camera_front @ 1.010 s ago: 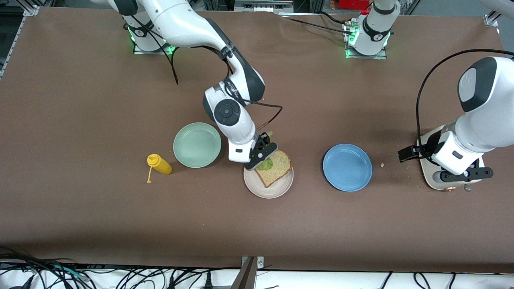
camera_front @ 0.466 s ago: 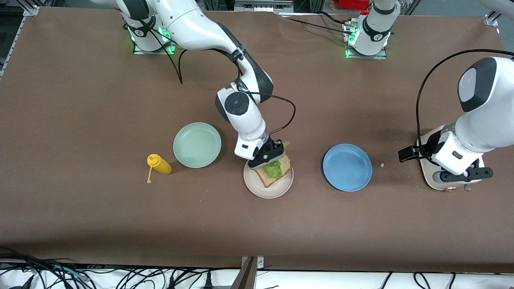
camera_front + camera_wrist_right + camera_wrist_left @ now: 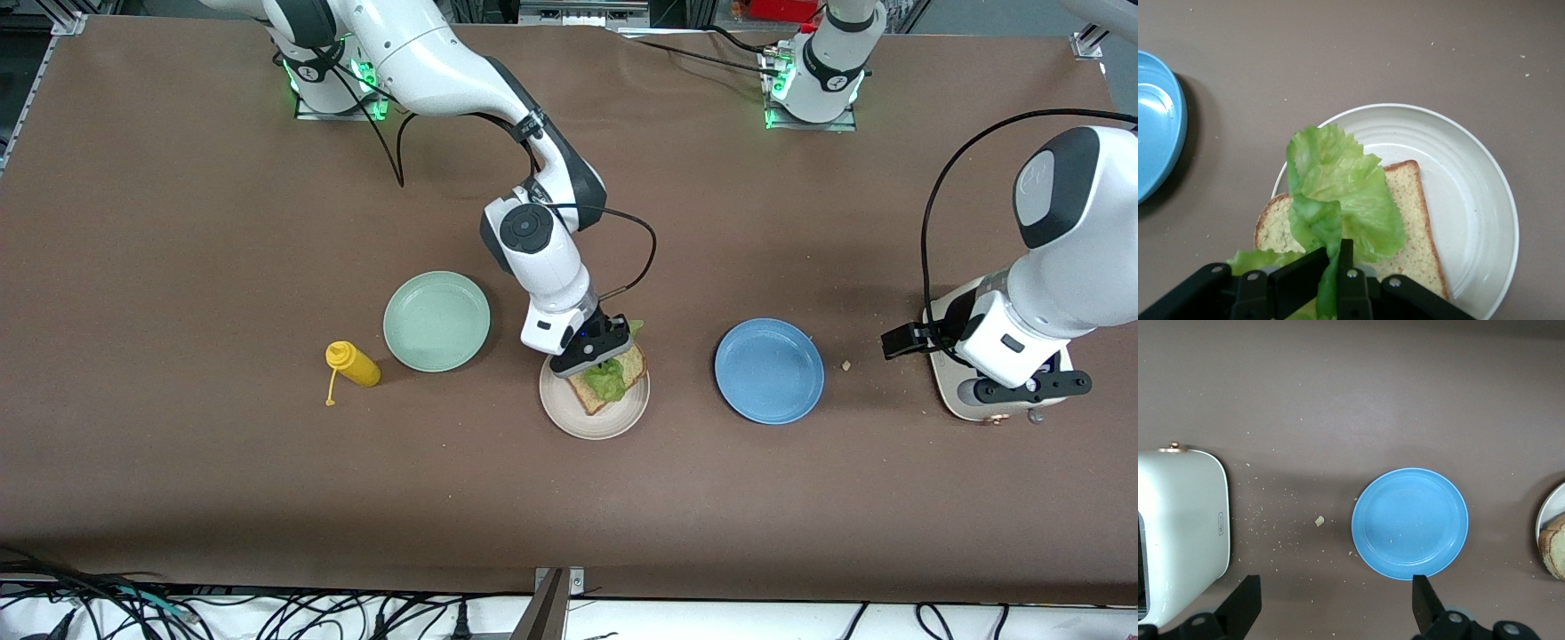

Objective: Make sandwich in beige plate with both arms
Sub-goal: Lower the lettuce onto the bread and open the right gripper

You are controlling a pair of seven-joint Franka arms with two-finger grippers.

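Right gripper point(image 3: 1331, 273) jaws clenched on lettuce leaf point(image 3: 1338, 200), draped over bread slice point(image 3: 613, 378) in beige plate point(image 3: 594, 418) mid-bench | best lowered flat, centred, then released | left gripper point(image 3: 1335, 607) jaws released, waited over toaster point(image 3: 1178, 527) beside blue plate point(image 3: 769, 370)

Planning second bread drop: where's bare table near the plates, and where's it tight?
Bare: between beige plate and blue plate; the wide strip nearer the camera. Tight: over the beige plate, right gripper shut on lettuce; left gripper, open, over toaster.
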